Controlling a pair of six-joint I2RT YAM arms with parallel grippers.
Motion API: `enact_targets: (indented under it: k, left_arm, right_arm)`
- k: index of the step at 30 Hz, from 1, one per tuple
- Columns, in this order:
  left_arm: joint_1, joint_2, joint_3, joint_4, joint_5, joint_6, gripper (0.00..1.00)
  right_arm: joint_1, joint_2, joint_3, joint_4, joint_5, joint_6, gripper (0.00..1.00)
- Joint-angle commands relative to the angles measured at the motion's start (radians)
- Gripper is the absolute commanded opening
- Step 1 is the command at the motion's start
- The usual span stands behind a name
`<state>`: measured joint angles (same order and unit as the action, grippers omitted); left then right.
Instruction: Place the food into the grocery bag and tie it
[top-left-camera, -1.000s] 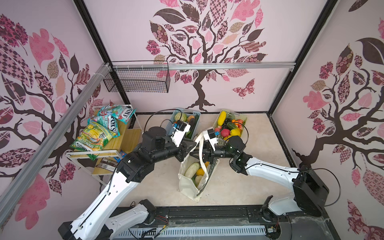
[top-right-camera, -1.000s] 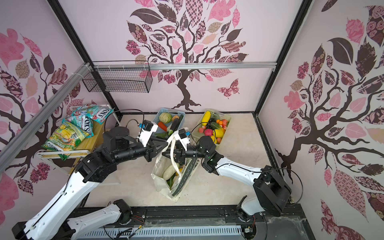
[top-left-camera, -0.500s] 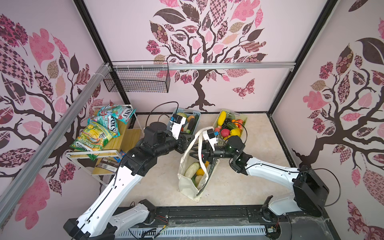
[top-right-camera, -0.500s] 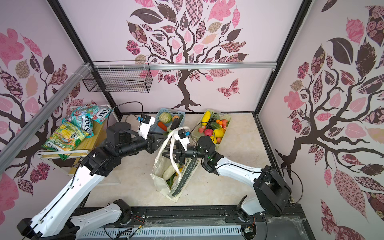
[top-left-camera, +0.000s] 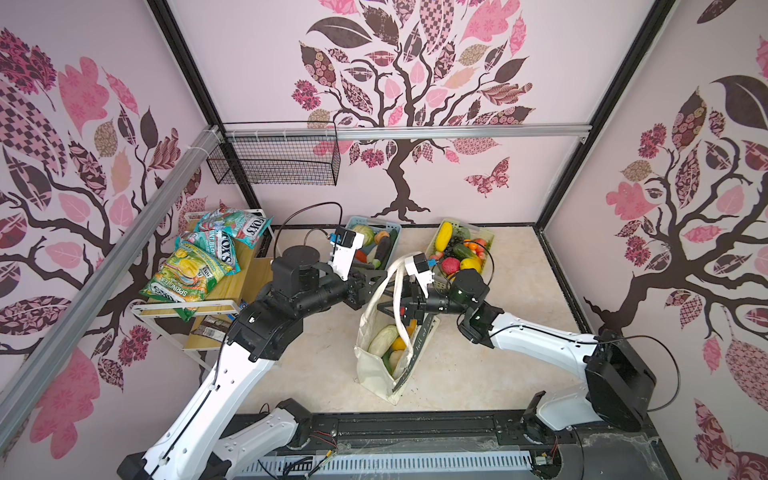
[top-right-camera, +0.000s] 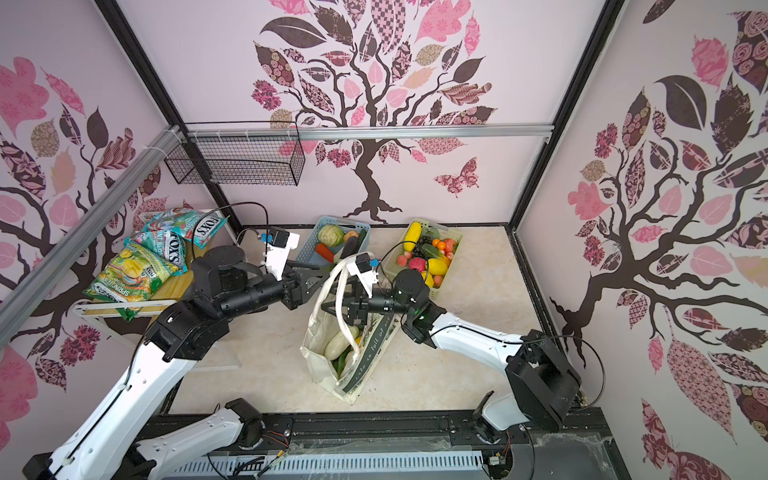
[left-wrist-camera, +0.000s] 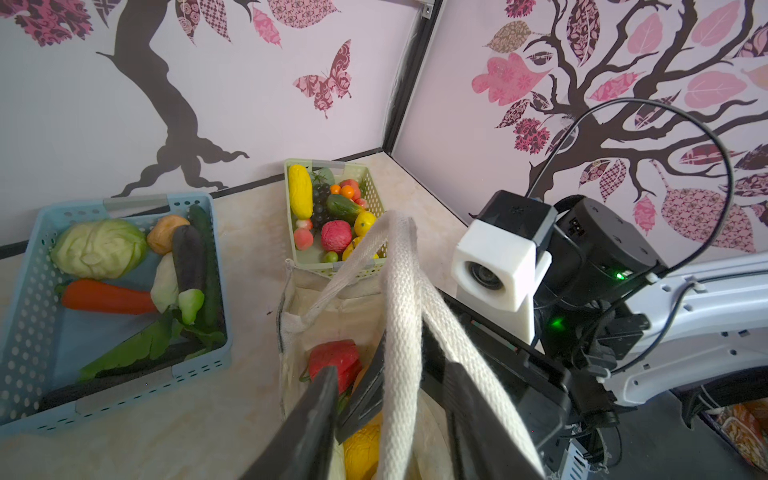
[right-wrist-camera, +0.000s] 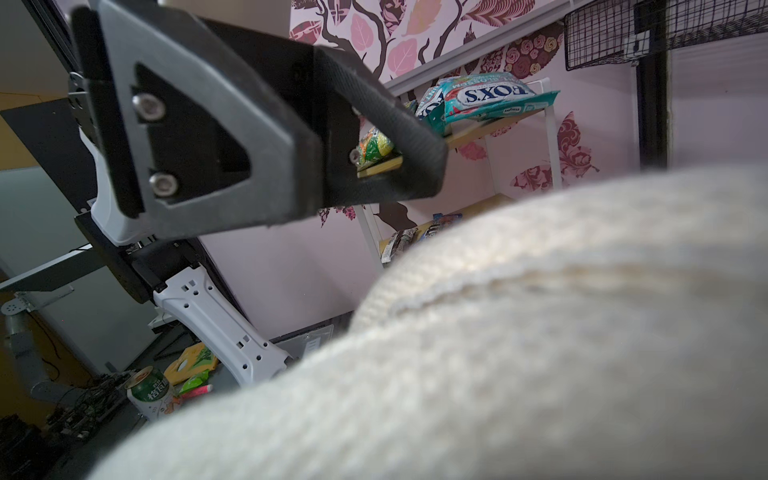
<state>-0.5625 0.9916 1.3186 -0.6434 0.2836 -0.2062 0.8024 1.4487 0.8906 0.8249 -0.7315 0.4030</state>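
Observation:
The cream grocery bag (top-left-camera: 374, 365) stands mid-floor, its two straps (top-left-camera: 397, 291) looped upward. Food lies inside it: a pale squash (top-left-camera: 382, 338), a yellow piece (left-wrist-camera: 361, 449) and a red pepper (left-wrist-camera: 334, 361). My left gripper (top-left-camera: 370, 286) is open at the bag's mouth, and in the left wrist view one strap (left-wrist-camera: 399, 316) runs loose between its fingers (left-wrist-camera: 307, 424). My right gripper (top-left-camera: 392, 305) faces it from the other side of the straps, fingers apart. In the right wrist view a strap (right-wrist-camera: 498, 332) hides the jaws. More food fills two baskets behind.
A light blue basket (top-left-camera: 395, 232) with cabbage (top-left-camera: 363, 230), carrot and eggplant stands at the back. A pale green basket (top-left-camera: 489, 237) of fruit is to its right. A shelf with snack packets (top-left-camera: 199, 266) stands at the left, and a wire basket (top-left-camera: 274, 160) hangs on the wall.
Both grippers' jaws have spread and loosened from the straps. The straps now stand as a taller loop above the bag. The left gripper shifted slightly and turned.

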Motion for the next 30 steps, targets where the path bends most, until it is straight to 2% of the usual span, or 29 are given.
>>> enact_targets:
  k: [1, 4, 8, 16, 19, 22, 30]
  left_arm:
    - [0.011, -0.011, 0.054, -0.032, -0.104, 0.016, 0.55]
    - [0.025, -0.004, 0.071, -0.048, -0.177, 0.002, 0.60]
    - [0.047, 0.002, 0.076, -0.045, -0.206, -0.019, 0.58]
    - [0.051, 0.044, 0.067, -0.150, -0.298, 0.017, 0.19]
    - [0.051, 0.050, 0.047, -0.183, -0.252, 0.029, 0.11]
    - [0.050, 0.027, 0.013, -0.166, -0.139, 0.037, 0.10]
    - [0.006, -0.004, -0.007, -0.142, 0.034, 0.091, 0.10]
  right_arm:
    - [0.009, 0.031, 0.065, 0.034, 0.007, 0.029, 0.65]
    - [0.008, 0.047, 0.076, 0.024, 0.017, 0.031, 0.65]
    - [0.010, 0.072, 0.089, 0.010, 0.039, 0.031, 0.67]
    - [0.012, 0.107, 0.101, 0.012, 0.069, 0.045, 0.68]
    - [0.014, 0.103, 0.097, 0.013, 0.080, 0.046, 0.66]
    - [0.016, 0.095, 0.092, 0.021, 0.076, 0.054, 0.65]
    - [0.031, 0.079, 0.071, 0.049, 0.073, 0.078, 0.63]
